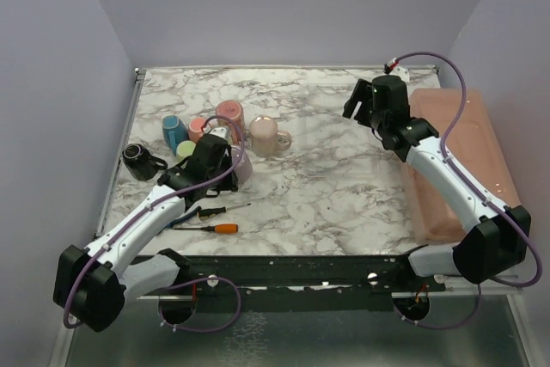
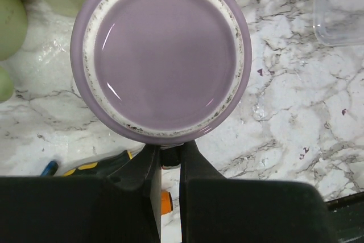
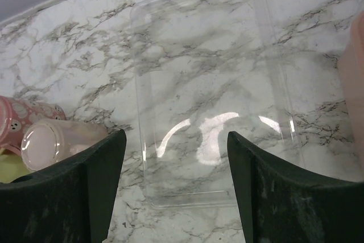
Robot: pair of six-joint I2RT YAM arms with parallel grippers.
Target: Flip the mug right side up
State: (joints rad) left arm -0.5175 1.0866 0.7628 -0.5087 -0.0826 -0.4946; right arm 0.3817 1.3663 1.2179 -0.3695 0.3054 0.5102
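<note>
- Left wrist view is showing the purple mug held base-up off the surface, its glazed underside facing the camera; the left tool is pressing against the mug's near edge.
- The left tool's fingers are standing narrow, only a slim gap between them, and appear to be pinching the mug at its near side; the gripped part itself is hidden.
- In the top external view the mug is being held at the near right of a cluster of mugs on the left half of the surface.
- The right tool is hanging wide open and holding nothing, over a clear plastic tray, well apart from the mug.
- Crowding the mug: a green mug, a blue mug, a pink mug, a cream mug; a black mug is sitting further left.
- An orange-handled screwdriver and a black screwdriver are lying nearer the bases.
- A pink bin is occupying the right edge; the surface is showing white marble with grey veins; pale lilac walls are enclosing it.
</note>
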